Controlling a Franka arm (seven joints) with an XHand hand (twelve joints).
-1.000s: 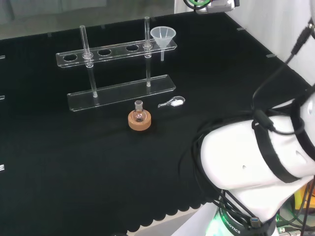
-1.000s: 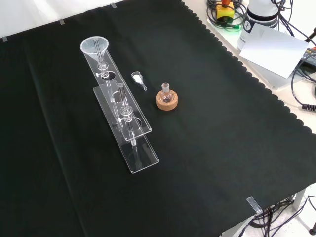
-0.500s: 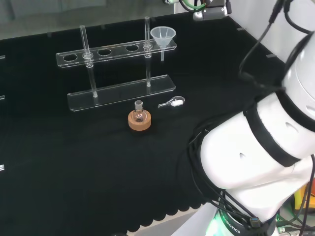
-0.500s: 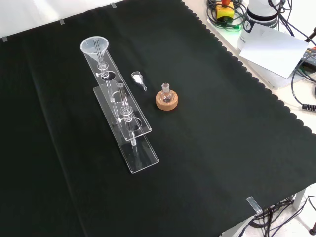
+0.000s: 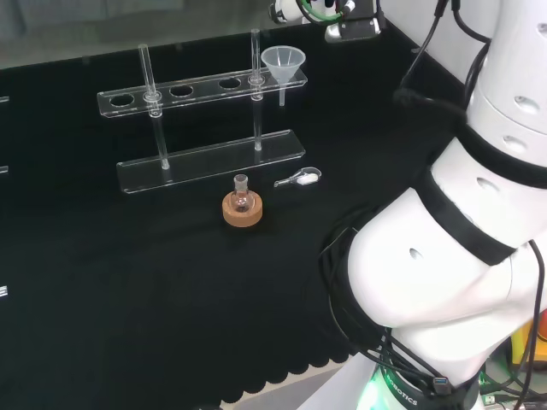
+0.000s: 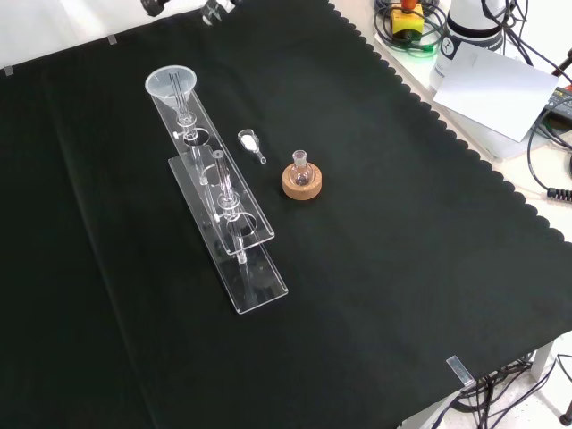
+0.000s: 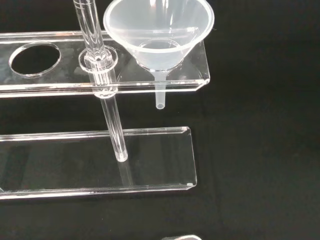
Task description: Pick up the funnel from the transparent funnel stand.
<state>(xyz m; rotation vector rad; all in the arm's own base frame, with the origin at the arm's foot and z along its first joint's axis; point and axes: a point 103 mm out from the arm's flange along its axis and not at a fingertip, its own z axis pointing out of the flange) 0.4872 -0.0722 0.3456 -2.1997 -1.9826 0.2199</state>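
A clear funnel (image 5: pixel 283 64) sits in the end hole of the transparent stand's upper shelf (image 5: pixel 184 90), at the right end in the head view and the far end in the front view (image 6: pixel 172 83). Its stem hangs through the shelf above the base plate (image 7: pixel 150 160). The wrist view has the funnel (image 7: pixel 159 32) close and large, beside an upright rod (image 7: pixel 102 75). Parts of the hand (image 5: pixel 342 21) hang at the head view's top edge, above and right of the funnel; dark bits of the hand (image 6: pixel 214 9) sit at the front view's top, beyond the funnel. It holds nothing that I can see.
A small flask on a cork ring (image 5: pixel 243 205) stands in front of the stand, with a small clear scoop (image 5: pixel 299 178) to its right. The arm's white links (image 5: pixel 461 256) bulk at the head view's right. Cables and a white box (image 6: pixel 500 80) lie off the cloth's edge.
The arm's links have swung up and left in the head view. Parts of the hand have come in at the top of both views, nearer the funnel. The ware has not moved.
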